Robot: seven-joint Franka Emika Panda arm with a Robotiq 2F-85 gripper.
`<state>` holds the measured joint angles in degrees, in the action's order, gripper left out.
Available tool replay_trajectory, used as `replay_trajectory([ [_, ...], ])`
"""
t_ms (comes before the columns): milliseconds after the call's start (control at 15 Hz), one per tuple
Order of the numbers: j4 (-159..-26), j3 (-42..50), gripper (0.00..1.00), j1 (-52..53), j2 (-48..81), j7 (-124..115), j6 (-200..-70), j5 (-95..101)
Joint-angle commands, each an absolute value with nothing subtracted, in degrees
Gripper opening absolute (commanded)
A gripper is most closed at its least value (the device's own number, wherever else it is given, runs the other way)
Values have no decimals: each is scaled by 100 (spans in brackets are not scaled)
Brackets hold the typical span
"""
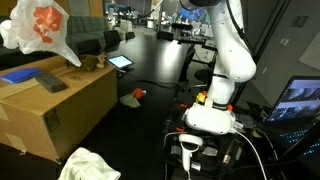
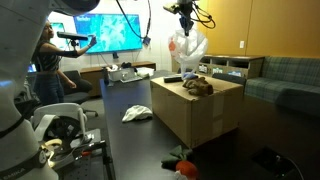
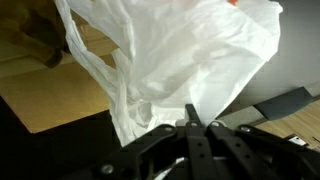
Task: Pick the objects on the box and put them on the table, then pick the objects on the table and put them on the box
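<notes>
The black table (image 2: 125,150) bears, among other things, a carton (image 2: 195,118), white cloth (image 2: 137,114) and red-green toy (image 1: 135,97).

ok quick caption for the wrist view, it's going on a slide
Wrist view: gripper shut on the white-and-orange plastic bag, held over the cardboard box.

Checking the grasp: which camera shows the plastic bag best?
Wrist view: the plastic bag fills the frame, pinched in the shut gripper. In both exterior views it hangs small above the box; its orange print shows in an exterior view.
</notes>
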<state>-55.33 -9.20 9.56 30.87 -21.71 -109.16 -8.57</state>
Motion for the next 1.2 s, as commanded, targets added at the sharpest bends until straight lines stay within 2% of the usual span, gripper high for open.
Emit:
replay_trajectory([
  [0,-4598,-901,0,1028,3466,-2138,-10564,-1169],
  [467,-3815,-836,0,1082,4019,-2316,-10626,-1204],
  [1133,-4467,-1107,0,539,4502,-2144,-12719,-1900],
])
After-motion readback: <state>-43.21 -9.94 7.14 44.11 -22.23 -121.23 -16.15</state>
